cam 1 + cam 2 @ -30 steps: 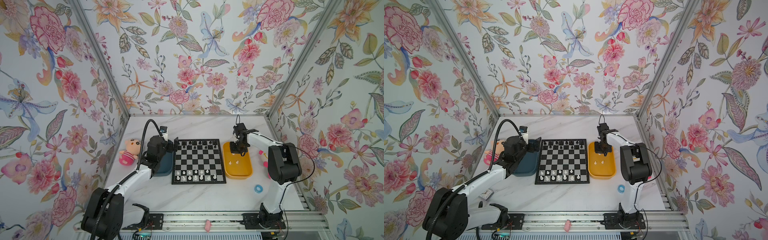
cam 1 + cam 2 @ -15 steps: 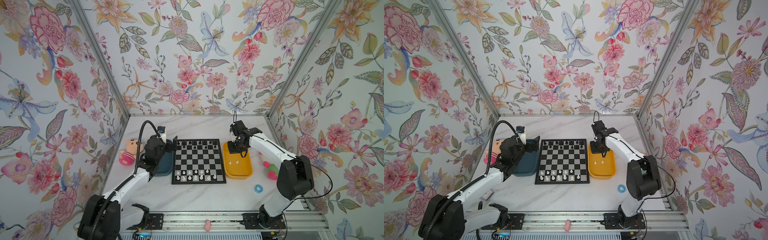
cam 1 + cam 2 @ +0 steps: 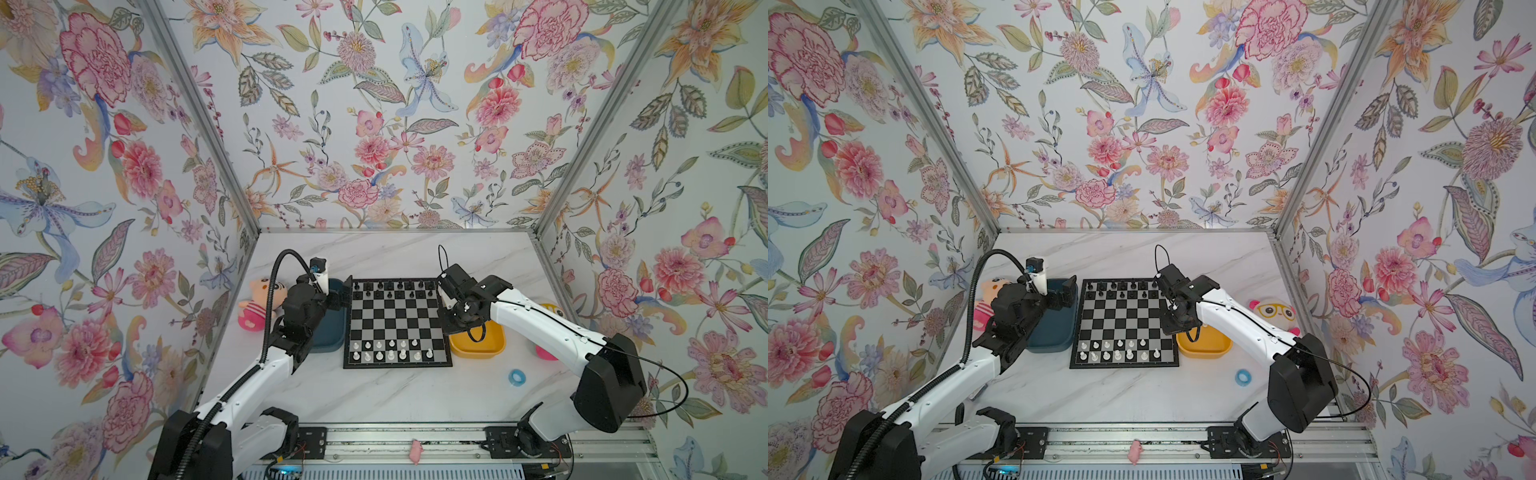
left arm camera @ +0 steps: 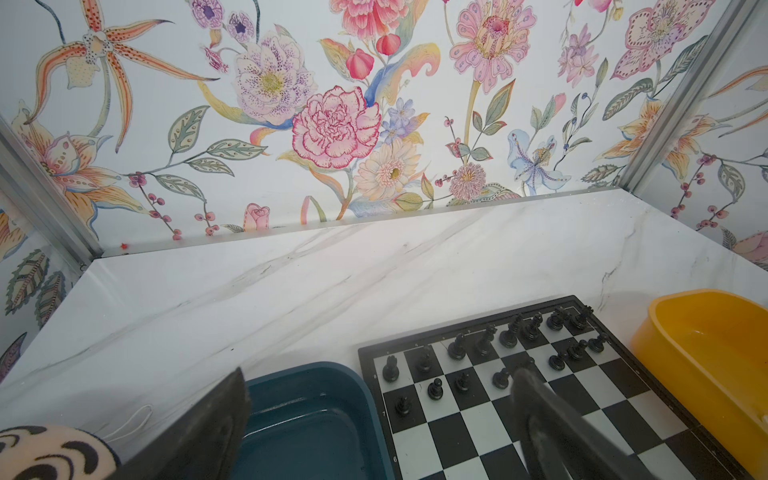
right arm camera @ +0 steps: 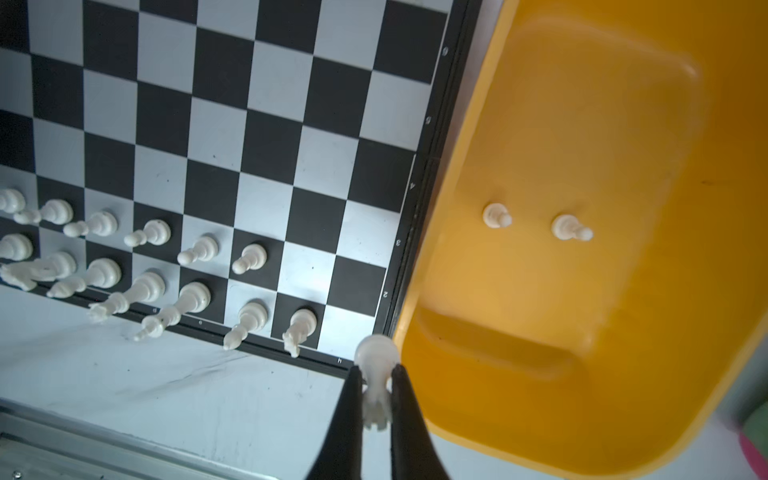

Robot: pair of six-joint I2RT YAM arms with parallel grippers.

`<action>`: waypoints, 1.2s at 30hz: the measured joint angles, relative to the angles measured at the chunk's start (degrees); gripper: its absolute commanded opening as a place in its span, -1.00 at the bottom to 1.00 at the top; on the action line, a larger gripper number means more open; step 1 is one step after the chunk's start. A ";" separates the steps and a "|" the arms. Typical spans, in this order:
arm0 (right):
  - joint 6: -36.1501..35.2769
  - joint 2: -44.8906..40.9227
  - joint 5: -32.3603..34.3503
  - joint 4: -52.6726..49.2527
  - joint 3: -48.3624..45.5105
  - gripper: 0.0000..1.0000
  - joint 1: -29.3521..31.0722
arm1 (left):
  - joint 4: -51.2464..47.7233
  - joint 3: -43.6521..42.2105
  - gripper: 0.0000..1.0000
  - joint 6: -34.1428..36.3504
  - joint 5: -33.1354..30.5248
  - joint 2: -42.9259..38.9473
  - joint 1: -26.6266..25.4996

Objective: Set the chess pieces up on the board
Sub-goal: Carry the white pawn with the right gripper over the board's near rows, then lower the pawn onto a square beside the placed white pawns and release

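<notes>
Right wrist: tiny white plastic piece [image 5: 376,374], prob. rook, round base, tight between right jaws; left jaws wide.

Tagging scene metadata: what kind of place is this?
Probably a robot data-collection booth, not a home: floral panels on an aluminium frame enclose the table, left arm and right arm mount on a front rail, board set between teal tray and yellow tray.

The board [image 3: 397,322] is showing black and silvery-grey checks inside a black border, with white chess pieces [image 3: 390,355] gleaming along its near edge. A yellow tray [image 3: 492,343] and a dark teal tray [image 3: 330,332] are sitting on the white, grey-veined table [image 3: 374,395], and the wallpaper [image 3: 374,124] is blooming pink, orange and blue.
</notes>
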 measured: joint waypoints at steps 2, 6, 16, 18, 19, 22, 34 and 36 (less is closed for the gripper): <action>1.57 -0.07 -0.04 -0.15 -1.36 -1.00 2.08 | 0.00 -0.70 0.99 -0.02 0.26 -0.72 0.00; 3.91 -0.07 -0.17 -0.35 -3.04 -1.00 4.74 | -0.04 -1.44 0.99 -0.02 0.42 -1.79 0.00; 6.19 0.83 -0.20 0.20 -5.22 -1.00 6.12 | 0.39 -2.08 0.99 -0.04 0.44 -2.45 0.02; 6.19 1.84 -0.20 0.61 -5.53 -1.00 6.12 | 0.42 -2.14 0.99 -0.04 0.44 -2.45 0.02; 6.16 2.40 -0.22 1.01 -5.77 -1.00 6.12 | 0.39 -2.16 0.99 -0.04 0.44 -2.49 0.02; 6.14 3.89 -0.24 1.90 -6.29 -1.00 6.12 | 0.42 -2.16 0.99 -0.07 0.44 -2.51 0.02; 6.12 6.08 -0.83 5.42 -8.41 -1.00 6.08 | 0.39 -2.19 0.99 -0.04 0.44 -2.51 0.07; 6.12 6.27 -1.05 5.40 -8.48 -1.00 6.08 | 0.39 -2.16 0.99 -0.04 0.44 -2.51 0.07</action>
